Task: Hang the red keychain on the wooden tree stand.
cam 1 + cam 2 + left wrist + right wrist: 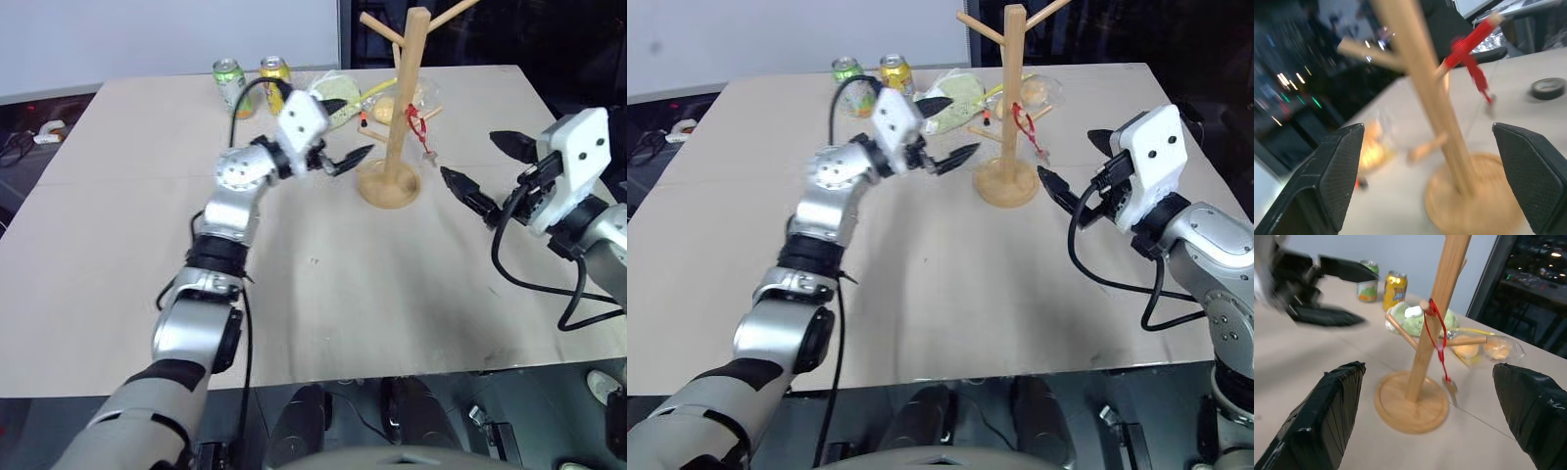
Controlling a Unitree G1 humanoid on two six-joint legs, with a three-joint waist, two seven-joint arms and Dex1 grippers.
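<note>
**Inspector:** Head views first. What is cut off?

**Assistant:** The wooden tree stand [396, 147] runs out of the top edge, so its upper pegs are partly lost. The red keychain [419, 127] hangs from a low peg on the stand's right side, its small key dangling just above the table [323, 294]. The left gripper [338, 152] is raised just left of the stand's pole, jaws spread, holding nothing. The right gripper [485, 171] is to the right of the stand, jaws spread and empty.

**Inspector:** Anything legible behind?

**Assistant:** A green can [231, 86] and a yellow can [274, 76] stand at the far edge; their printing cannot be read. A green soft item [338, 98] and clear bags of food [407, 103] are partly hidden by the left gripper and the pole.

**Inspector:** Left wrist view?

**Assistant:** Blurred. The pole stands between two wide-apart fingers [1334, 171]. The strap is looped over a peg with a bare wooden tip. A black tape ring [1548, 88] lies on the table beyond.

**Inspector:** Right wrist view?

**Assistant:** Both fingers are cut off by the lower edge, wide apart. The key hangs free beside the base. The yellow can's label is too small to read. The left gripper is blurred, apart from the stand.
</note>
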